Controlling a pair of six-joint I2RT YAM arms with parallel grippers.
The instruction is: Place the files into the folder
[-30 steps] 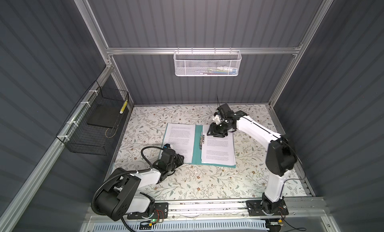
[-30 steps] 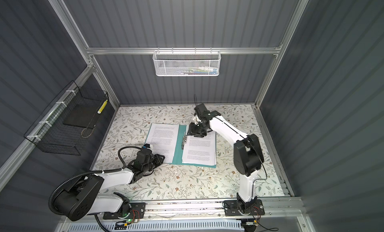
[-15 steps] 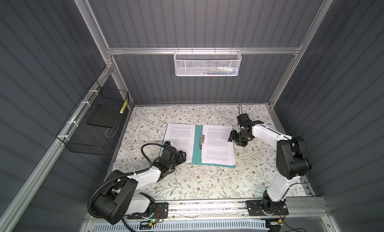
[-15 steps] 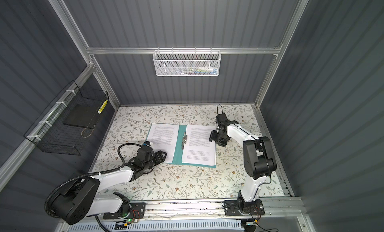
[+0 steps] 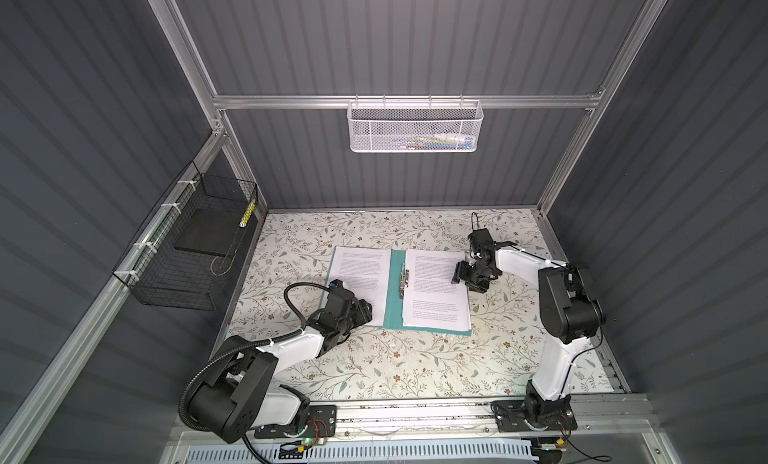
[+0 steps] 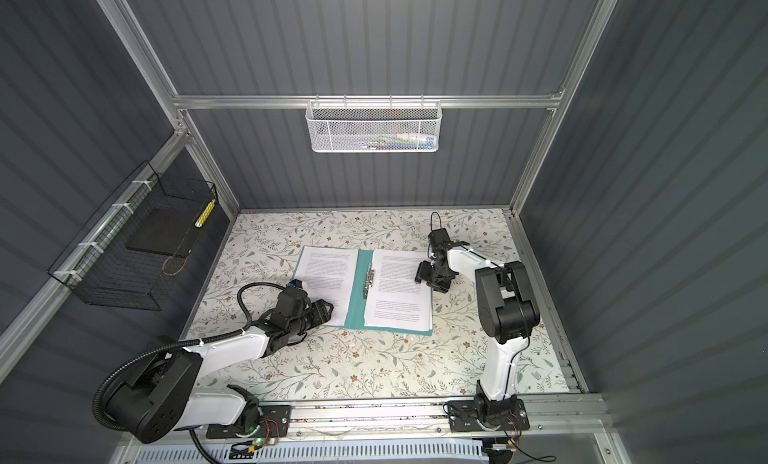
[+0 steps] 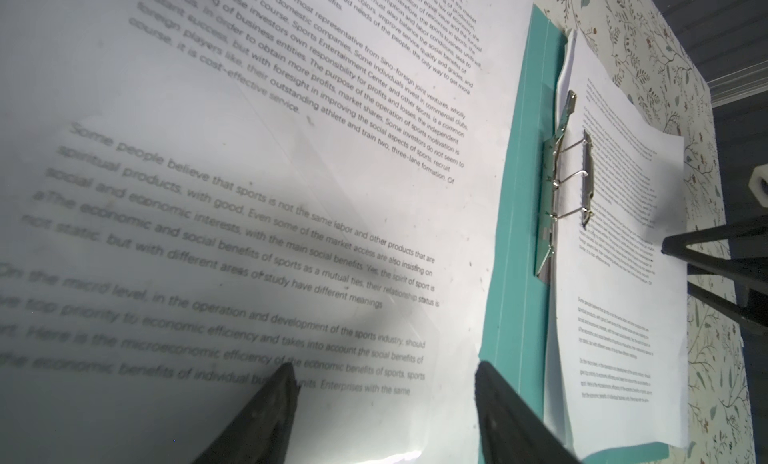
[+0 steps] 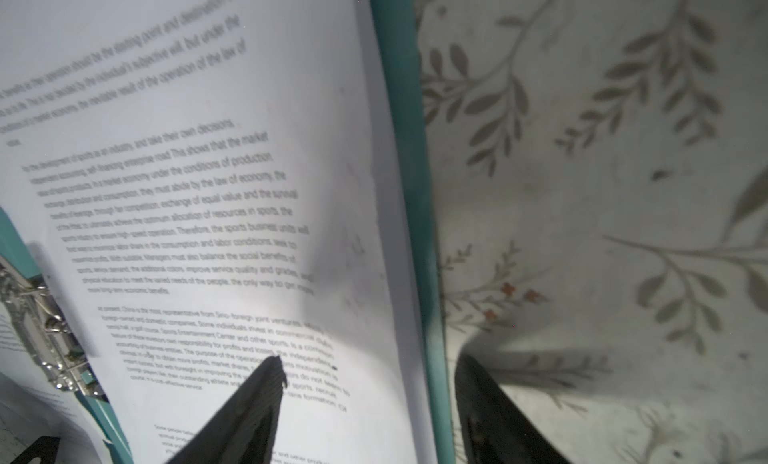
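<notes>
The teal folder (image 5: 395,293) (image 6: 358,293) lies open on the floral table in both top views. Its metal clip (image 7: 569,179) (image 8: 45,329) sits along the spine. White printed files cover both halves: one sheet (image 5: 361,271) (image 7: 291,150) on the left, a small stack (image 5: 436,291) (image 8: 249,150) on the right by the clip. My left gripper (image 5: 368,310) (image 7: 384,366) is open over the left sheet's near corner, holding nothing. My right gripper (image 5: 457,275) (image 8: 368,360) is open, its jaws straddling the folder's right edge (image 8: 415,192).
A white mesh basket (image 5: 415,127) hangs on the back wall. A black wire basket (image 5: 166,275) on the left wall holds a dark slab (image 5: 203,237). Floral table surface (image 5: 415,358) stretches in front of the folder.
The right gripper moved from the top of the spine, by the clip, to the folder's right edge. Both grippers opened. The left gripper edged a little towards the left sheet.
</notes>
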